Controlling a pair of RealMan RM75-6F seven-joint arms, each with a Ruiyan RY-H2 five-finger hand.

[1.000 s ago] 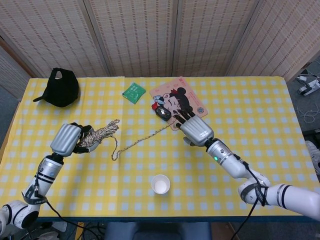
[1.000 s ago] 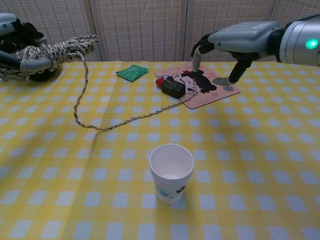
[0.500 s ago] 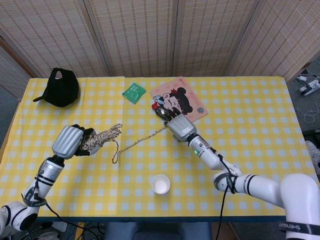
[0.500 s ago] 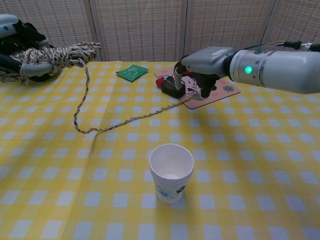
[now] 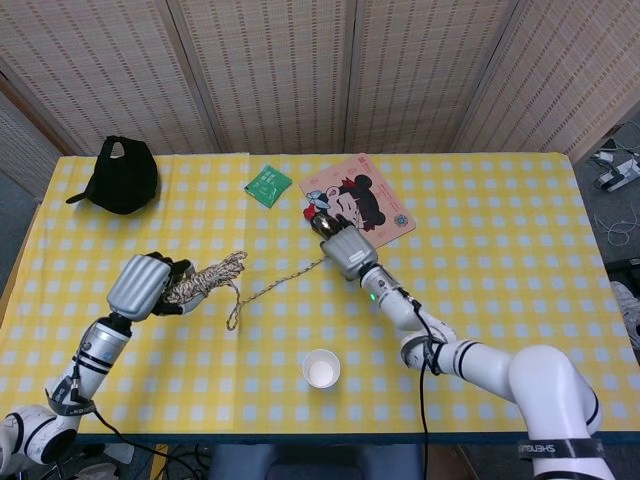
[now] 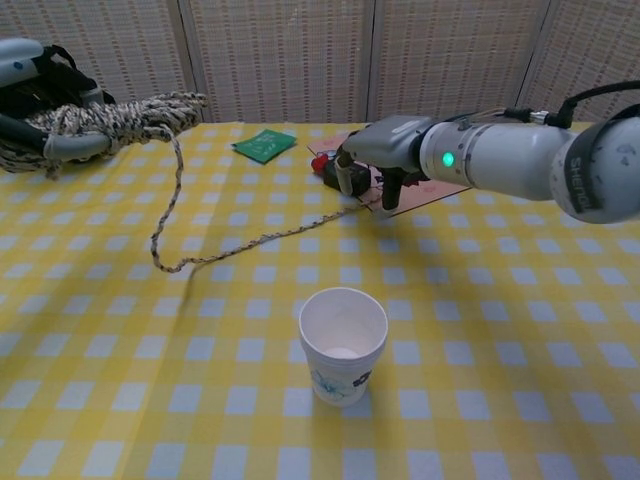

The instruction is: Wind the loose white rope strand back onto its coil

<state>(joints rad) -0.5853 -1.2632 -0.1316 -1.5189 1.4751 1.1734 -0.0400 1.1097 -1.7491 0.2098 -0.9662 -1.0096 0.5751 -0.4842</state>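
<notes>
Rope coil gripped in left hand, raised off surface, left of paper cup. Loose strand trailing down toward cartoon mat. Right hand over strand end, fingers curled down, possibly pinching it; cannot tell. No readable writing.

I see rough braided rope, a matt paper cup, checked cloth on the counter, and smooth metallic-looking hands.
</notes>
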